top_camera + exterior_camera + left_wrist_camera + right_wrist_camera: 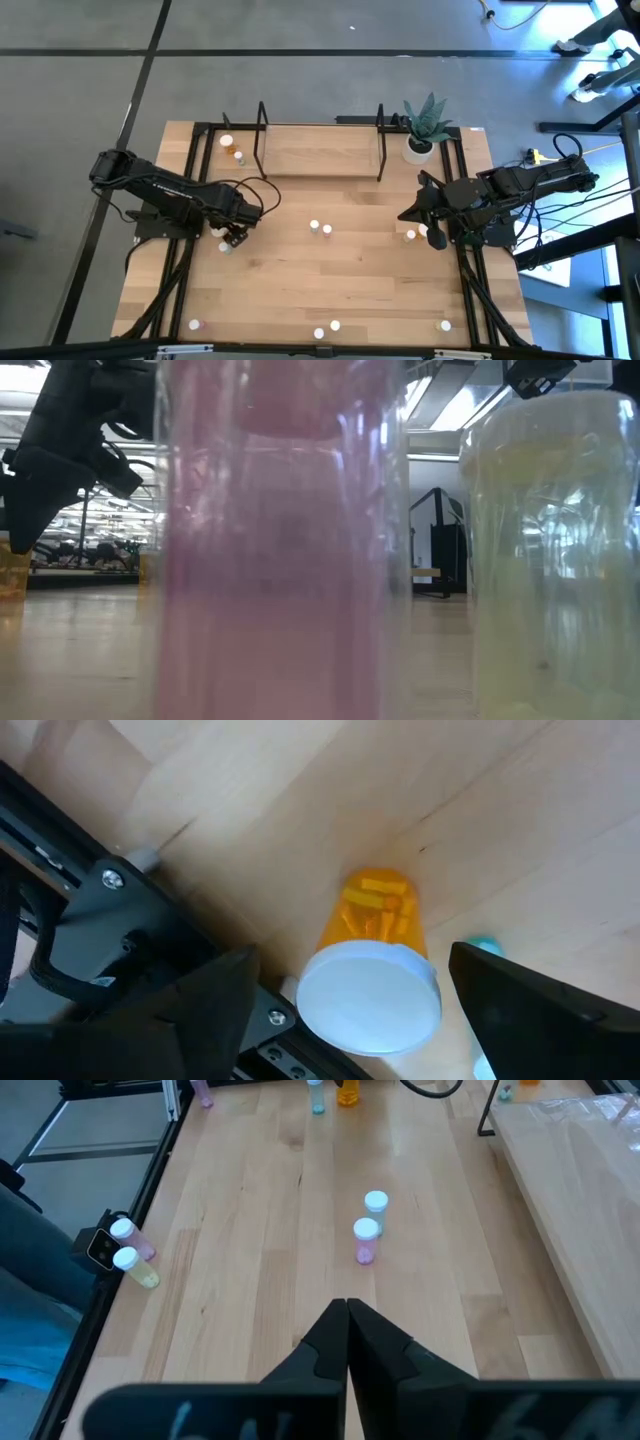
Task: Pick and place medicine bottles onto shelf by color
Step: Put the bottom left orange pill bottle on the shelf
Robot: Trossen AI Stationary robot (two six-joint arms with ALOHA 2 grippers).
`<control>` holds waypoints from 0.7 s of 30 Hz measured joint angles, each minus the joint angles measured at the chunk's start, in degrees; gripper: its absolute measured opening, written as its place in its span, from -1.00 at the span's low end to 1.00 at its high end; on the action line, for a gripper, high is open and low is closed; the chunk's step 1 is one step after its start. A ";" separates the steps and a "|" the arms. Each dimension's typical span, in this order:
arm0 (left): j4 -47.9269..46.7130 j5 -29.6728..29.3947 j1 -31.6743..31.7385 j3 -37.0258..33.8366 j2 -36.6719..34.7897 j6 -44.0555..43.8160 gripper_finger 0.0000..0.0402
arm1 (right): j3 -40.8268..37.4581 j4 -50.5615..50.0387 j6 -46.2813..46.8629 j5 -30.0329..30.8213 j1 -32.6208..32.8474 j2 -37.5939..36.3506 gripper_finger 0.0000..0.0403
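An orange medicine bottle (370, 990) with a white cap stands on the table near its left side. My left gripper (350, 960) points down over it, open, with one finger on each side of the cap and a small gap on both sides. A teal bottle (485, 946) peeks out from behind one finger. In the high view this gripper (232, 238) is at the left. My right gripper (410, 215) hangs shut above the table's right side, and two bottles (416, 234) stand beside it. The shelf (320, 150), a wooden board between black loops, stands at the far edge.
Two bottles (320, 229) stand mid-table, two more (232, 149) are at the far left by the shelf, and several are along the near edge (327, 329). A pink bottle (280, 560) and a whitish one (550, 560) fill the low view. A potted plant (422, 140) stands at the far right.
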 joint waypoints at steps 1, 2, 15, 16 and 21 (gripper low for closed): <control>0.00 0.00 0.00 0.00 0.00 0.00 0.57 | 0.00 0.00 0.00 0.00 -0.02 0.00 -0.95; 0.02 0.01 0.00 0.00 0.00 0.00 0.55 | 0.00 0.00 0.02 0.00 -0.02 0.00 -0.95; 0.15 1.92 0.00 0.00 -0.02 -0.61 0.26 | 0.00 0.01 0.01 0.00 -0.02 0.00 -0.95; 0.27 1.92 0.00 0.00 -0.02 -0.60 0.23 | 0.00 0.01 0.01 0.00 -0.02 0.00 -0.95; 0.50 1.94 0.00 0.00 -0.02 -0.61 0.08 | 0.00 0.01 0.01 0.00 -0.02 0.00 -0.95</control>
